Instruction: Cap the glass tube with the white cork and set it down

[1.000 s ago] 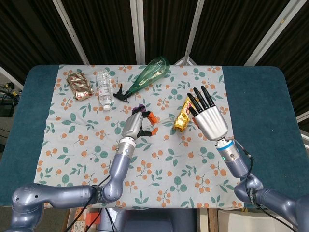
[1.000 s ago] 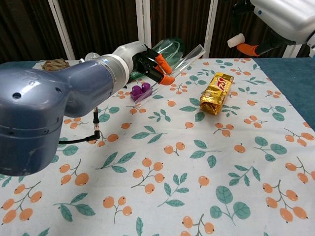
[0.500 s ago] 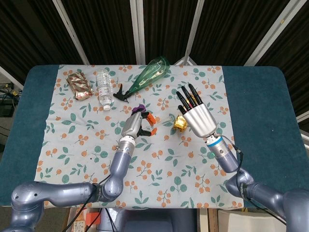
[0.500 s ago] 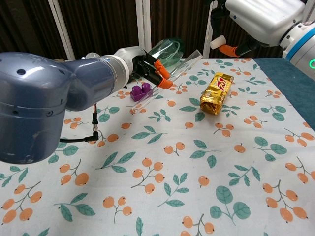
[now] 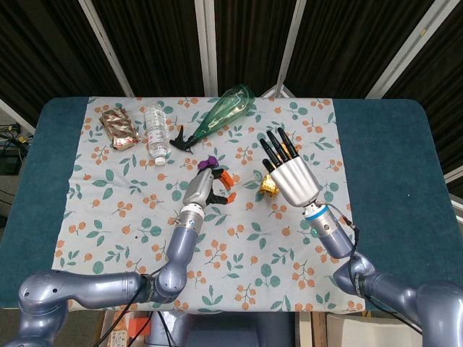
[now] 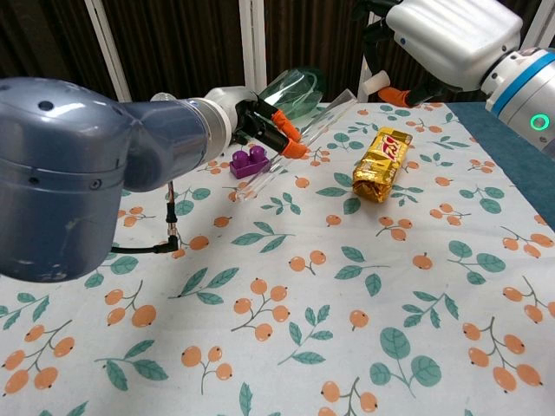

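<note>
Both hands (image 5: 204, 189) (image 5: 291, 176) above floral cloth (image 5: 130, 217)

light: bright, even | shadows: soft, faint | focus: sharp | background: dark

The gold-wrapped snack bar (image 6: 382, 162) carries red lettering on its upper end, too small and tilted to read; the crinkled snack packet (image 5: 120, 128) and the clear water bottle (image 5: 156, 133) show printing that stays illegible
</note>
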Robot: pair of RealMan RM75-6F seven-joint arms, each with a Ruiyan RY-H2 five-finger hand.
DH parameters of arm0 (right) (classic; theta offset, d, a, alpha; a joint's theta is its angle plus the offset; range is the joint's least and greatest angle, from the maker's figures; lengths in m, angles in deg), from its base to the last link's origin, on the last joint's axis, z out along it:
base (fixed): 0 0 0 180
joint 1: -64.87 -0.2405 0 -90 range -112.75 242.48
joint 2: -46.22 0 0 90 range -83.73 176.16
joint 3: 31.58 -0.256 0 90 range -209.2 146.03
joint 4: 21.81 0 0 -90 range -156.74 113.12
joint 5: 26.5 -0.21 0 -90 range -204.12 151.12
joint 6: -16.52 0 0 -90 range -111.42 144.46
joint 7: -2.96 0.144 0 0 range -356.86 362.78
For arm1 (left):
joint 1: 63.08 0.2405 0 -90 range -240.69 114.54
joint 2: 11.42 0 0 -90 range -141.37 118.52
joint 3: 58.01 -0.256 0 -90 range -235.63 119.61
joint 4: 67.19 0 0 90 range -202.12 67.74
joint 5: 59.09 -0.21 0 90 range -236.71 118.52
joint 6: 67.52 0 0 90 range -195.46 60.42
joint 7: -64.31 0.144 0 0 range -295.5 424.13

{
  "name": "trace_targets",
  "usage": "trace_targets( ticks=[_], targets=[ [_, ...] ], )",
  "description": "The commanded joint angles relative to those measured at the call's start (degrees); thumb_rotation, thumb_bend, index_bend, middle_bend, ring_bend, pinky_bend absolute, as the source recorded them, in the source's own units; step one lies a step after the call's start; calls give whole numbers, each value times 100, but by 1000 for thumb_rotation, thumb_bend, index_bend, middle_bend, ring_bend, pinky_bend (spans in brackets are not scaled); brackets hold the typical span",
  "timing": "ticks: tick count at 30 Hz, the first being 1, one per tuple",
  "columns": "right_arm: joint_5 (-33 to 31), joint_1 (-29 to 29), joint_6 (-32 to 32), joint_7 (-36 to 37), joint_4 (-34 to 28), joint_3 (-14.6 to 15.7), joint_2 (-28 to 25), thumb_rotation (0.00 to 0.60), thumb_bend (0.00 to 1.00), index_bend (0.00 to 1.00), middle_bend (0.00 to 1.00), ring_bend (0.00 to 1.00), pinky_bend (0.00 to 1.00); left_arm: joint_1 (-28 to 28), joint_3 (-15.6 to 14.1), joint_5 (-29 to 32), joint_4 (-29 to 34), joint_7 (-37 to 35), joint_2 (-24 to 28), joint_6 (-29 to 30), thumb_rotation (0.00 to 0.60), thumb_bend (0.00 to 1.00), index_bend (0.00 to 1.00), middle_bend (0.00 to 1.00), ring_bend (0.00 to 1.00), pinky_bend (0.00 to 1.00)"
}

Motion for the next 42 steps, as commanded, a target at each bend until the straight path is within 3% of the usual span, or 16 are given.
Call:
trace_targets(
  ticks=[1,42],
  targets=[
    [-10,7,-2,0,9,25,11,600,406,640,214,37,0,-16,13,44,20,13,-2,20,600,542,651,511,80,0],
    [-111,4,-95,48,-63,155,26,600,405,642,214,37,0,-134,-23,192,51,46,-54,166,600,542,650,511,97,0]
  ],
)
